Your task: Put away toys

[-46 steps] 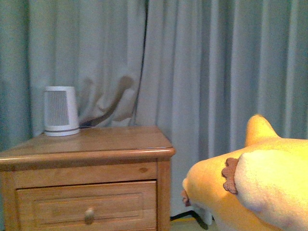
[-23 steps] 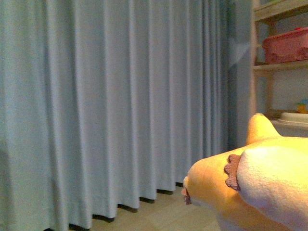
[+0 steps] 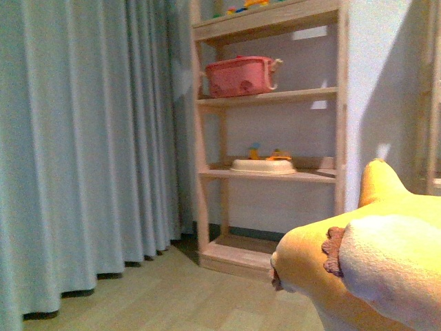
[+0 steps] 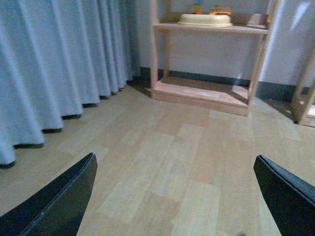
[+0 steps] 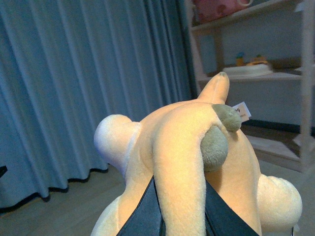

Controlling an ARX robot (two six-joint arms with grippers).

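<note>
The orange-yellow plush toy (image 3: 372,269) fills the lower right of the front view, with a pointed horn and brown scalloped trim. In the right wrist view my right gripper (image 5: 179,216) is shut on a fold of the plush toy (image 5: 187,147) and holds it up above the floor; its dark fingers (image 5: 145,211) press the fold from both sides. My left gripper (image 4: 177,196) is open and empty, its black fingertips (image 4: 59,201) wide apart over the wooden floor. Neither gripper shows in the front view.
A wooden shelf unit (image 3: 275,96) stands ahead against the wall, also in the left wrist view (image 4: 206,29). It holds a pink bin (image 3: 241,76) and a cream tray (image 3: 263,166) with small toys. Grey curtains (image 3: 83,152) hang on the left. Light wood floor (image 4: 172,142) lies between.
The front view has swung right, from the wooden nightstand and curtains to the shelf unit. The plush toy stays in the same place in the view, still held.
</note>
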